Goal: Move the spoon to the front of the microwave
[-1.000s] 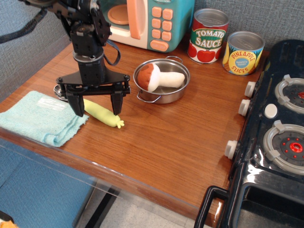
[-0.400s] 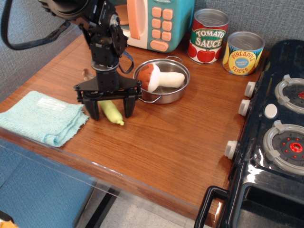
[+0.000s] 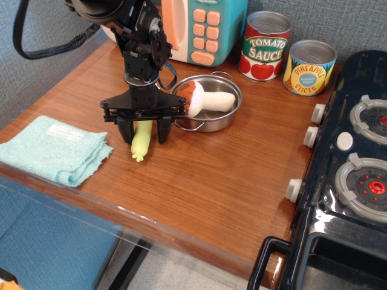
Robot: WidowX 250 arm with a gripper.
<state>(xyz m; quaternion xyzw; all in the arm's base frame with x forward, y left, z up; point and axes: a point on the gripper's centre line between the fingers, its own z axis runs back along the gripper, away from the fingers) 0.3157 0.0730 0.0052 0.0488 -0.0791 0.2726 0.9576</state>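
Your end effector (image 3: 144,132) seems open around the spoon (image 3: 141,141), low over the tabletop (image 3: 230,175); carrying it to the microwave (image 3: 199,27) is left

One camera is watching me from the front of the wooden table (image 3: 199,175), raised and looking down at an angle toward the microwave (image 3: 193,27) and back wall. It is sitting fairly near, taking in the stove (image 3: 357,175) at right and my gripper (image 3: 144,134) left of centre.
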